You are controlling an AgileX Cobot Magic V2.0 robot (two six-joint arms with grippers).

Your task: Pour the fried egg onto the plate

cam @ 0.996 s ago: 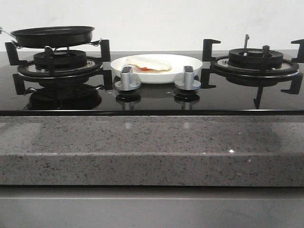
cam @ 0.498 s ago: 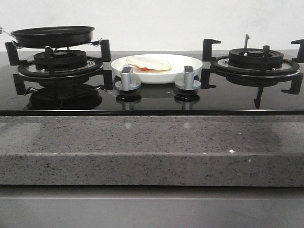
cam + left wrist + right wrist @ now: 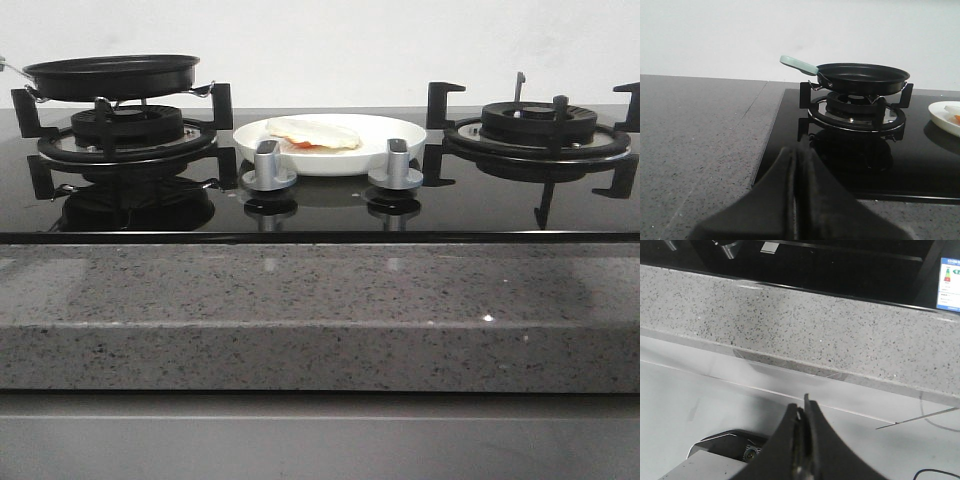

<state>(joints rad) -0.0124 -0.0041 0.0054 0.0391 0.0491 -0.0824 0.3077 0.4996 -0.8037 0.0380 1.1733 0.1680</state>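
The fried egg (image 3: 315,133) lies folded on the white plate (image 3: 400,132), which sits on the black glass hob between the two burners. The empty black frying pan (image 3: 112,75) rests on the left burner; it also shows in the left wrist view (image 3: 862,78), with a pale green handle (image 3: 797,64). The plate's edge shows in the left wrist view (image 3: 942,116). My left gripper (image 3: 796,152) is shut and empty, low over the counter in front of the left burner. My right gripper (image 3: 804,407) is shut and empty, below the counter's front edge. Neither gripper shows in the front view.
Two silver knobs (image 3: 268,166) (image 3: 396,164) stand in front of the plate. The right burner (image 3: 540,125) has a bare black grate. A speckled grey stone counter (image 3: 320,310) runs along the front. A label sticker (image 3: 950,284) is on the hob's corner.
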